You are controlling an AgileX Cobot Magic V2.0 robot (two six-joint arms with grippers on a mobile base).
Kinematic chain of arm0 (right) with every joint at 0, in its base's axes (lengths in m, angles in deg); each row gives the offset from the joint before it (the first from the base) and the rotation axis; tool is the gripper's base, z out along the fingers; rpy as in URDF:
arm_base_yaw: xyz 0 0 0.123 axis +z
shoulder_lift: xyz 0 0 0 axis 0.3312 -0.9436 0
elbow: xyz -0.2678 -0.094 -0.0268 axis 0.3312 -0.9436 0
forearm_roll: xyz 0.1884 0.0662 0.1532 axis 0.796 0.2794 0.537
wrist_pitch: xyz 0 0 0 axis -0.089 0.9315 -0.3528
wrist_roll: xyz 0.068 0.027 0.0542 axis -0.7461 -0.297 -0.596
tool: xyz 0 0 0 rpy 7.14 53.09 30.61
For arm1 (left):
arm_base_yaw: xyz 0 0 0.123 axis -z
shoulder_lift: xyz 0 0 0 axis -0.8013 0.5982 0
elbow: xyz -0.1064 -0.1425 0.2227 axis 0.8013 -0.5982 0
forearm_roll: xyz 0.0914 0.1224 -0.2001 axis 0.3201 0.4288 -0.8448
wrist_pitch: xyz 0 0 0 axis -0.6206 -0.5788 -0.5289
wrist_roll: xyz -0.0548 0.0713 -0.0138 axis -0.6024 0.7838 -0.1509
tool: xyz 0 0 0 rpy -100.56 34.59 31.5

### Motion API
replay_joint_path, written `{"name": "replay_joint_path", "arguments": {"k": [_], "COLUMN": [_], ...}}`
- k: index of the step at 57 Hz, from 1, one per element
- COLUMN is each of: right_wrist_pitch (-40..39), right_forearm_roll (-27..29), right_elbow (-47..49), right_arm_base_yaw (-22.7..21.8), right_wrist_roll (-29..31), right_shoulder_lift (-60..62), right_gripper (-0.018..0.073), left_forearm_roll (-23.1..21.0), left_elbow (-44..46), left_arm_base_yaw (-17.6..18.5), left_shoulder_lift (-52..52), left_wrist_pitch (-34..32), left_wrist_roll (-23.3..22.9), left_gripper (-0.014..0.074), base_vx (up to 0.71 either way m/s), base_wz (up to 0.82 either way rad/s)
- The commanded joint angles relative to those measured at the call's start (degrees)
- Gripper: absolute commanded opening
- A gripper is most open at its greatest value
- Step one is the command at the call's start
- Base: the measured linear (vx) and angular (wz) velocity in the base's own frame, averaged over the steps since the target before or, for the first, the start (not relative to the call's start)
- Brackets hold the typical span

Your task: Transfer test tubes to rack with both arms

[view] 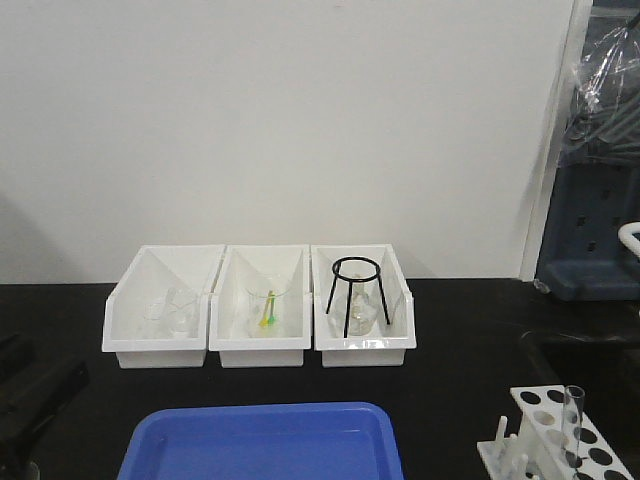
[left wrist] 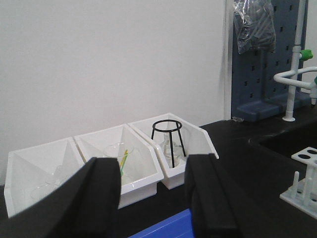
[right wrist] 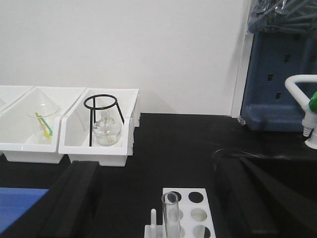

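One clear test tube [view: 573,420] stands upright in a hole of the white rack [view: 543,418] at the table's front right corner. In the right wrist view the same test tube [right wrist: 171,214] rises from the rack [right wrist: 197,204], low between the two black fingers of my right gripper [right wrist: 156,171]. That gripper is open wide, with nothing held. My left gripper [left wrist: 152,166] is open too and empty, its fingers framing the bins. The rack [left wrist: 303,186] shows at the right edge of the left wrist view. No other test tubes are visible.
Three white bins [view: 258,345] line the back of the black table, holding glass beakers, a flask and a black wire tripod [view: 355,290]. A blue tray [view: 262,445] lies at the front centre. A sink edge and a white tap [right wrist: 303,106] are at the right.
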Motion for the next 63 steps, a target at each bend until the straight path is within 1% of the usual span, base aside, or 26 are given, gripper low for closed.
{"name": "replay_joint_path", "arguments": {"k": [1, 6, 8, 11, 16, 17, 18, 21, 26, 28, 29, 36, 39, 44, 49, 52, 63], "right_wrist_pitch": [-4.4, -4.2, -4.2, -4.1, -4.1, -4.1, -4.1, -4.1, -4.1, -4.1, -4.1, -4.1, -4.1, -4.1, -4.0, -3.9, -3.9], "right_forearm_roll": [-0.5, -0.5, -0.5, -0.5, -0.5, -0.5, -0.5, -0.5, -0.5, -0.5, -0.5, -0.5, -0.5, -0.5, -0.5, -0.5, -0.5], "right_elbow": [2.0, 2.0, 2.0, 2.0, 2.0, 2.0, 2.0, 2.0, 2.0, 2.0, 2.0, 2.0, 2.0, 2.0, 2.0, 2.0, 2.0], "right_arm_base_yaw": [-0.3, -0.3, -0.3, -0.3, -0.3, -0.3, -0.3, -0.3, -0.3, -0.3, -0.3, -0.3, -0.3, -0.3, -0.3, -0.3, -0.3], "right_wrist_roll": [0.4, 0.4, 0.4, 0.4, 0.4, 0.4, 0.4, 0.4, 0.4, 0.4, 0.4, 0.4, 0.4, 0.4, 0.4, 0.4, 0.4], "right_shoulder_lift": [0.3, 0.3, 0.3, 0.3, 0.3, 0.3, 0.3, 0.3, 0.3, 0.3, 0.3, 0.3, 0.3, 0.3, 0.3, 0.3, 0.3], "right_gripper": [0.0540, 0.0540, 0.0540, 0.0540, 0.0540, 0.0540, 0.0540, 0.0540, 0.0540, 0.0540, 0.0540, 0.0540, 0.0540, 0.0540, 0.0540, 0.0540, 0.0540], "left_forearm_roll": [-0.8, -1.1, -1.9, -4.6, -10.4, -11.4, -12.0, -12.9, -12.9, -13.2, -13.3, -13.5, -13.5, -13.5, -13.5, -13.5, -13.4], "left_elbow": [1.0, -1.3, -2.5, -4.5, -9.6, -10.8, -11.5, -14.5, -18.8, -19.7, -20.4, -23.1, -24.1, -26.1, -28.0, -27.9, -27.9], "left_arm_base_yaw": [0.0, -0.1, -0.6, -1.9, -5.3, -6.5, -6.9, -9.8, -14.3, -15.6, -16.9, -20.8, -22.3, -24.0, -25.2, -25.3, -25.3], "left_shoulder_lift": [-1.8, -5.9, -8.0, -11.4, -18.9, -20.6, -21.7, -25.9, -32.3, -34.1, -35.8, -41.7, -44.0, -46.8, -46.7, -46.7, -46.6], "left_wrist_pitch": [-4.1, -3.9, -3.9, -3.9, -3.7, -3.7, -3.7, -3.1, -0.1, 1.8, 3.1, 11.0, 13.4, 15.2, 14.3, 16.4, 16.9], "left_wrist_roll": [2.2, 5.8, 6.8, 7.9, 8.8, 8.8, 8.8, 8.8, 8.6, 8.6, 8.6, 8.6, 8.6, 8.5, 6.8, 6.6, 6.6], "left_gripper": [0.0368, 0.0286, 0.0248, 0.0183, 0.0083, 0.0062, 0.0048, -0.0003, -0.0007, -0.0007, -0.0007, -0.0006, -0.0006, -0.0006, -0.0004, -0.0005, -0.0006], "base_vx": [0.00, 0.00, 0.00, 0.00, 0.00, 0.00, 0.00, 0.00, 0.00, 0.00, 0.00, 0.00, 0.00, 0.00, 0.00, 0.00, 0.00], "base_wz": [0.00, 0.00, 0.00, 0.00, 0.00, 0.00, 0.00, 0.00, 0.00, 0.00, 0.00, 0.00, 0.00, 0.00, 0.00, 0.00, 0.00]}}
